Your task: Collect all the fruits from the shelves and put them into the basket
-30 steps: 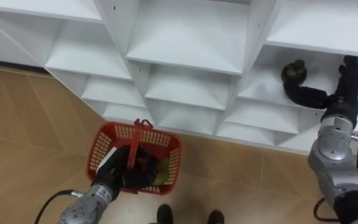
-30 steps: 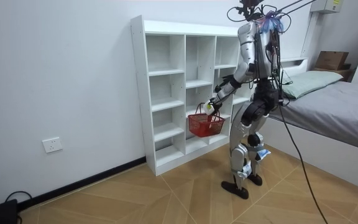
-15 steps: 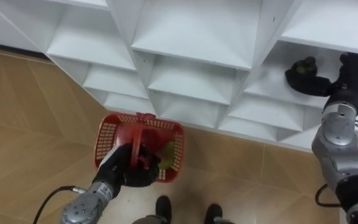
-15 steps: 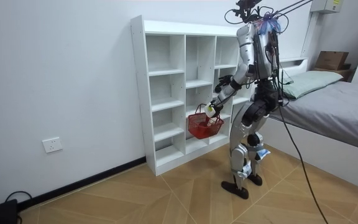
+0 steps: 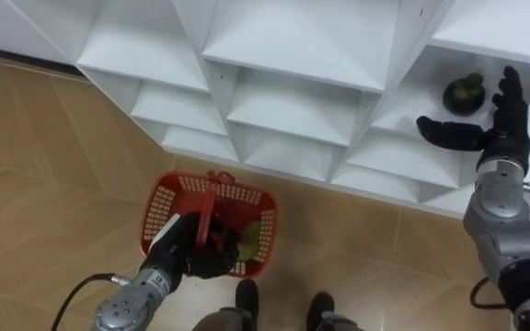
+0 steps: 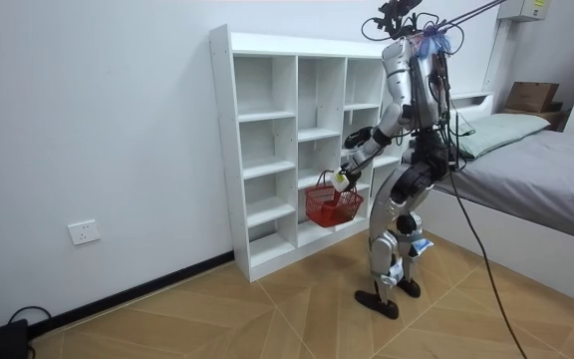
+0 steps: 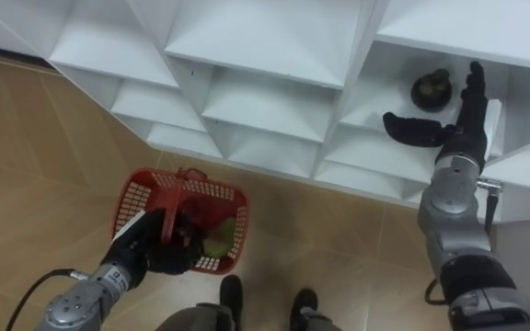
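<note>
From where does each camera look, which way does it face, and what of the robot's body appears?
Left eye view: on the robot's head, facing down at the white shelves; shows the left robot hand gripping the red basket and the open right robot hand beside a dark fruit.
Right eye view: same head, slightly to one side, same downward look, same two arms.
Room view: off in the room, facing the shelves; the whole robot stands, a bed behind it.
Shared: all three show the shelves and the basket.

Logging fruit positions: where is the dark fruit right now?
In the left eye view's upper right, the fruit sits on a closet shelf, just left of the open right hand.
</note>
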